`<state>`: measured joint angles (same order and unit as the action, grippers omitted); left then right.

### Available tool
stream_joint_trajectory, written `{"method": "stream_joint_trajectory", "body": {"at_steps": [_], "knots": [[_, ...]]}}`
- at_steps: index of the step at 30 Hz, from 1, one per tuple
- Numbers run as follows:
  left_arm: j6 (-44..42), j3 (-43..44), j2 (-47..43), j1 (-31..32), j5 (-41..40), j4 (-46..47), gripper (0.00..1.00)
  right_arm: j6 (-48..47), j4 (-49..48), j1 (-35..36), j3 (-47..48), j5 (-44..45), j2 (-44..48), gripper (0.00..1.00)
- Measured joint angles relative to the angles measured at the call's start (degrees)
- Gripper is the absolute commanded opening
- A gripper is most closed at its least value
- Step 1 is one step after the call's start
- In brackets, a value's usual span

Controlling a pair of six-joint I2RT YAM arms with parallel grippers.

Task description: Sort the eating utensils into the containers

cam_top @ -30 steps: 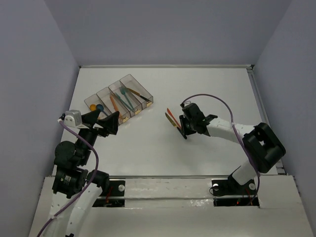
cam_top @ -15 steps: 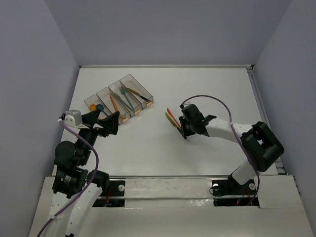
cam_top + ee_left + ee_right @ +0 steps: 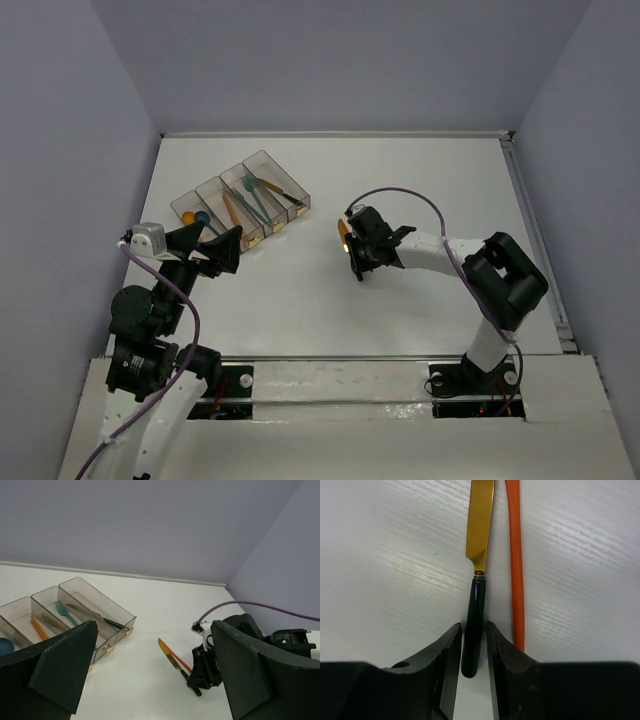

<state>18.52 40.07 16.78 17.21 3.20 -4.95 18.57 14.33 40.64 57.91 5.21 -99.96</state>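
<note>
A knife with a gold blade and dark handle (image 3: pixel 474 625) lies on the white table beside a thin orange utensil (image 3: pixel 515 565). My right gripper (image 3: pixel 474 630) is low on the table, its jaws closed narrowly on either side of the dark handle. In the top view the knife (image 3: pixel 343 236) pokes out ahead of the right gripper (image 3: pixel 357 258). The row of joined smoky bins (image 3: pixel 262 160) stands at the back left, holding teal, orange and dark utensils and a blue spoon (image 3: pixel 203 217). My left gripper (image 3: pixel 212 250) is open and empty, raised near the bins.
The left wrist view shows the bins (image 3: pixel 87 587), the knife (image 3: pixel 169 655) and the right gripper (image 3: pixel 205 672) trailing a purple cable (image 3: pixel 240 603). Purple-grey walls close in the table on three sides.
My right gripper has slid left and a little back along the table, onto the knife's dark handle. The left arm has not moved.
</note>
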Motion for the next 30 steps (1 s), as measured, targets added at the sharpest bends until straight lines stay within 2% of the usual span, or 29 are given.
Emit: {"method": "stream_joint_trajectory", "body": {"at_steps": [3, 6, 7, 9, 16, 22, 28, 30], "knots": [[0.0, 0.0, 0.0, 0.0, 0.0, 0.0, 0.99, -0.2, 0.2, 0.2, 1.5, 0.0, -1.3, 0.3], [0.0, 0.0, 0.0, 0.0, 0.1, 0.0, 0.99, -0.6, 0.2, 0.5, 3.0, 0.3, -2.5, 0.13], [0.0, 0.0, 0.0, 0.0, 0.1, 0.0, 0.99, -0.5, 0.2, 0.6, 3.2, 0.4, -2.8, 0.04], [0.0, 0.0, 0.0, 0.0, 0.1, 0.0, 0.99, -0.6, 0.2, 0.9, 3.5, 0.5, -3.0, 0.0], [0.0, 0.0, 0.0, 0.0, 0.3, 0.0, 0.99, -0.6, 0.3, 1.8, 3.5, 0.8, -2.4, 0.0], [0.0, 0.0, 0.0, 0.0, 0.2, 0.0, 0.99, -1.0, 0.5, 1.8, 4.8, 1.7, 2.6, 0.0], [0.0, 0.0, 0.0, 0.0, 0.3, 0.0, 0.99, -3.8, -1.4, 1.8, 12.7, 1.8, 2.9, 0.0], [0.0, 0.0, 0.0, 0.0, 0.3, 0.0, 0.99, -5.5, -1.8, 1.8, 17.9, 0.3, 0.6, 0.0]]}}
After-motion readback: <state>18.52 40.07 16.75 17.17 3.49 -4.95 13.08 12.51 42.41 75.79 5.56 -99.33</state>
